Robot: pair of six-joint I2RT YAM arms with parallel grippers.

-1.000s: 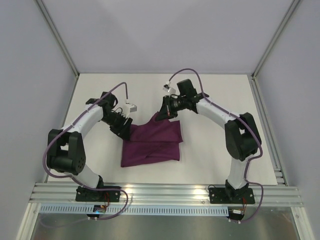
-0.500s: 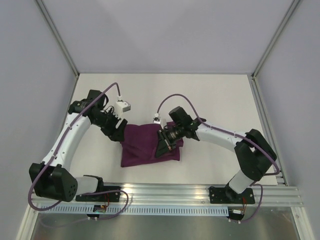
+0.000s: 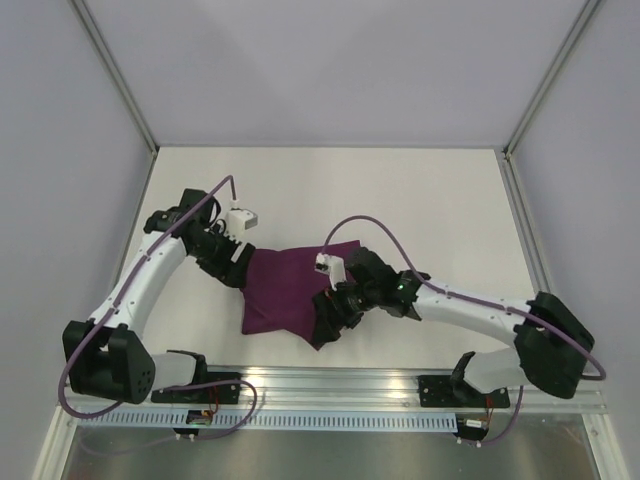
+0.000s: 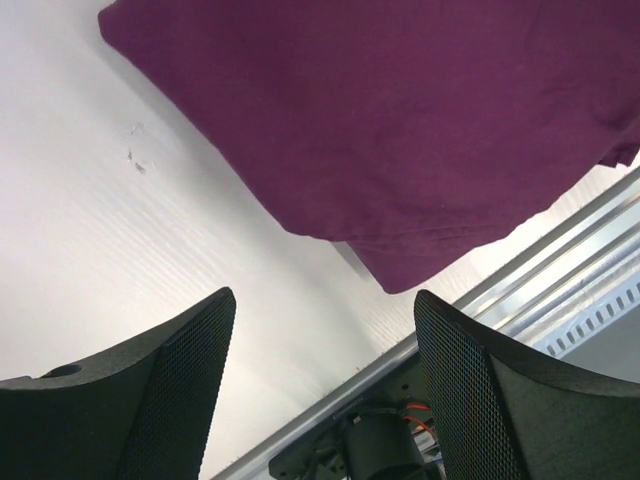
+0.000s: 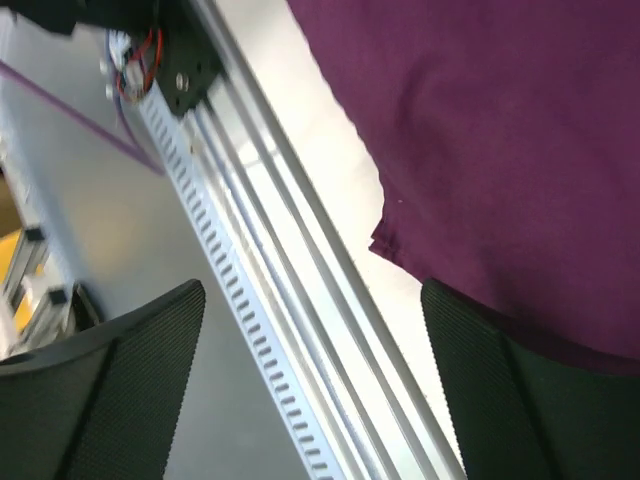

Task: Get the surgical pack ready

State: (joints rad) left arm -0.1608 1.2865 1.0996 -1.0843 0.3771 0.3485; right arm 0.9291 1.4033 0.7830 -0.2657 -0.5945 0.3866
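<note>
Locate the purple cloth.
In the top view the purple cloth lies mid-table toward the near edge, between the left gripper at its left edge and the right gripper at its near-right corner.

Purple cloth (image 3: 285, 290): from above I cannot see its near right corner, covered by the right gripper (image 3: 330, 322), nor its far left corner, behind the left gripper (image 3: 238, 262). Both wrist views cut it off at the top and right edges. Aluminium rail (image 5: 270, 260), right wrist view: blurred, and I cannot read its detail.
</note>
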